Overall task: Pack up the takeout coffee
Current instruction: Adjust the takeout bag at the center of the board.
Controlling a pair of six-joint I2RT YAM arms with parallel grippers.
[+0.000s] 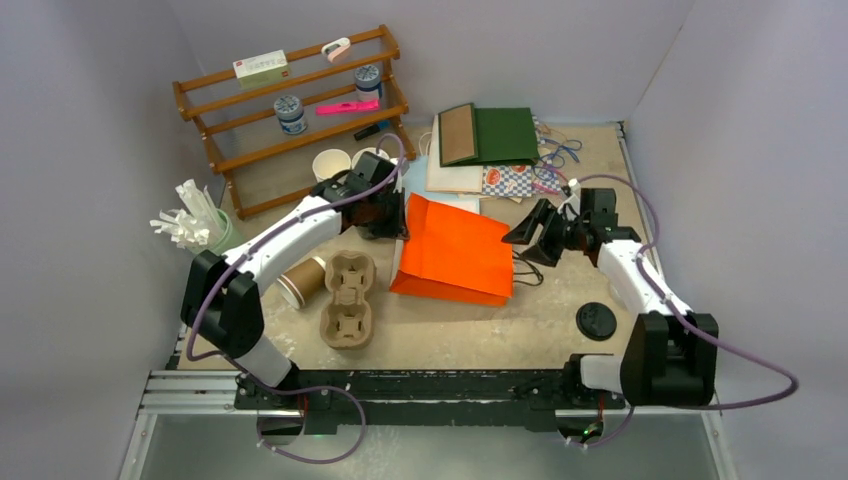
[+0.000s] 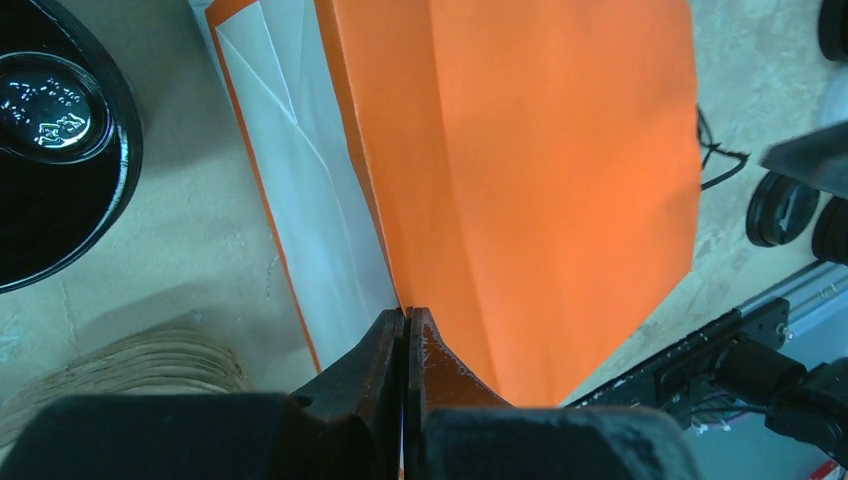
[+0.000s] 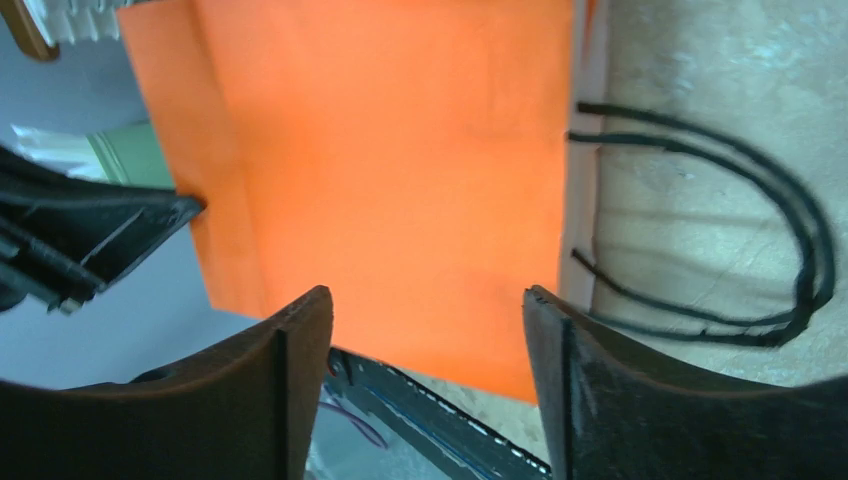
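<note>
One takeout coffee cup (image 1: 302, 281), brown kraft paper with a white rim, lies on its side at the left, beside a pulp cup carrier (image 1: 348, 298). An orange paper bag (image 1: 455, 250) lies flat mid-table, its white inside (image 2: 300, 200) showing at the left end. My left gripper (image 1: 390, 215) is shut on that end's edge (image 2: 405, 315). My right gripper (image 1: 525, 237) hovers open at the bag's right end, nothing between its fingers (image 3: 425, 300). The bag's black cord handles (image 3: 790, 250) lie on the table just right of it.
A black cup (image 2: 50, 150) stands close to the left gripper. White cups (image 1: 331, 163) and a wooden shelf (image 1: 290, 110) are at the back left, a cup of straws (image 1: 195, 225) at the far left. Folded paper bags lie at the back; a black lid (image 1: 596, 320) sits front right.
</note>
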